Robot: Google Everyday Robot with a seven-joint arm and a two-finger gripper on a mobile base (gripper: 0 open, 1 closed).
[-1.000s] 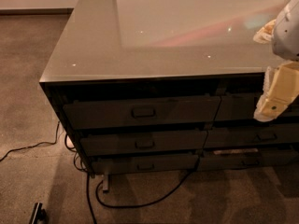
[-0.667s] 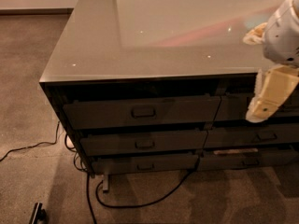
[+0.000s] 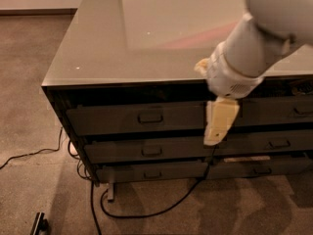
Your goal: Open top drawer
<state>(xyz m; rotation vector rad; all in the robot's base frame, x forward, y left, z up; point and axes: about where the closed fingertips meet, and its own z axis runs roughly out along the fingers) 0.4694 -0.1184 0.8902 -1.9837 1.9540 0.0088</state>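
1. Brown carpet (image 3: pixel 29 106) covers the floor, and on it stands a low drawer cabinet whose glossy grey top (image 3: pixel 122 48) lies above and behind the gripper.
2. The gripper (image 3: pixel 214 138), cream-coloured, points downward from a white arm (image 3: pixel 264 43) that enters the view from the upper right.
3. The gripper is released.
4. The top drawer (image 3: pixel 107 121) stretches to the left of the gripper, directly under the edge of the grey top.
5. The gripper overlaps that drawer's right end in the view. It cannot be told whether they touch.
6. The drawer's handle (image 3: pixel 150 116) sits well to the left of the gripper, level with its upper part.
7. 2 more drawer fronts (image 3: pixel 122 151) lie below and to the left of the gripper.
8. The second column's fronts (image 3: pixel 279 109) lie to its right.
9. Black cables (image 3: pixel 146 213) trail over the carpet below the gripper.
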